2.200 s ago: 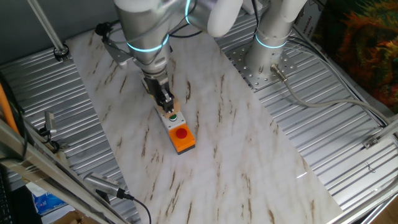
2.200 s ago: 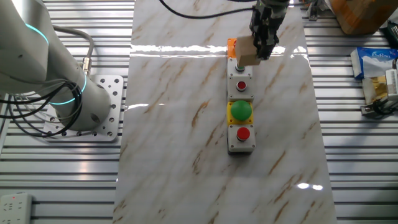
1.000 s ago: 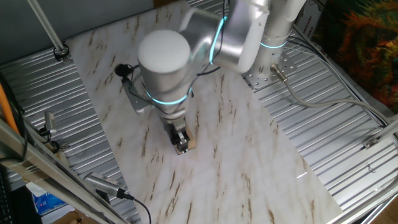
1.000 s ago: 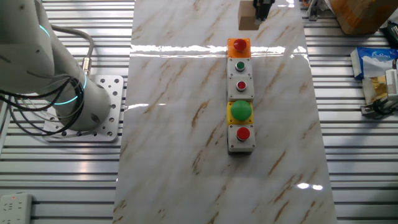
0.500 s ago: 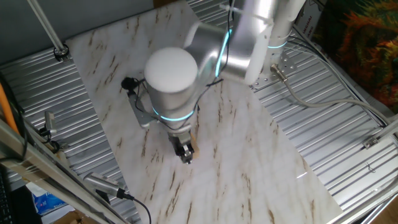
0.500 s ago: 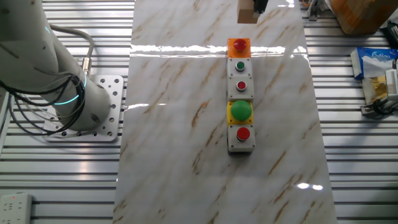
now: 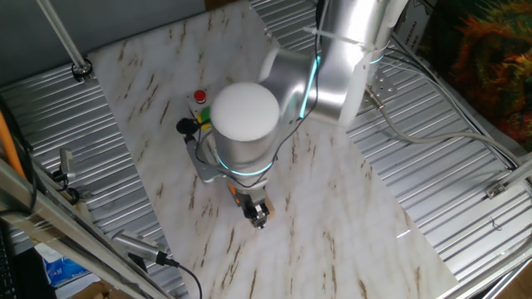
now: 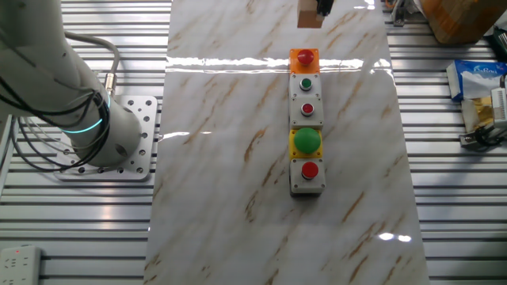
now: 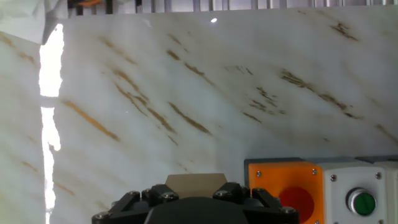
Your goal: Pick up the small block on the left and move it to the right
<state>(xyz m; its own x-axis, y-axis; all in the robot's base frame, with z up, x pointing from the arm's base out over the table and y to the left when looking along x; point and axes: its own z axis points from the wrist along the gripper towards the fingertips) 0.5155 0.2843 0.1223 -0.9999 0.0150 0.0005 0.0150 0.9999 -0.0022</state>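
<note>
Light tan wooden cube grasped in the two-finger gripper, raised above the marble-patterned tabletop.
Held just beyond the orange box with a red button, at the far end of the button-box row; in the hand view, cube between the fingers, beside the orange box.

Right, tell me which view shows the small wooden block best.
The other fixed view: the small block shows two clear tan faces at the top edge, beyond the orange box. The hand view shows only its top behind the gripper body. In the first fixed view it is barely visible, hidden by the arm.
</note>
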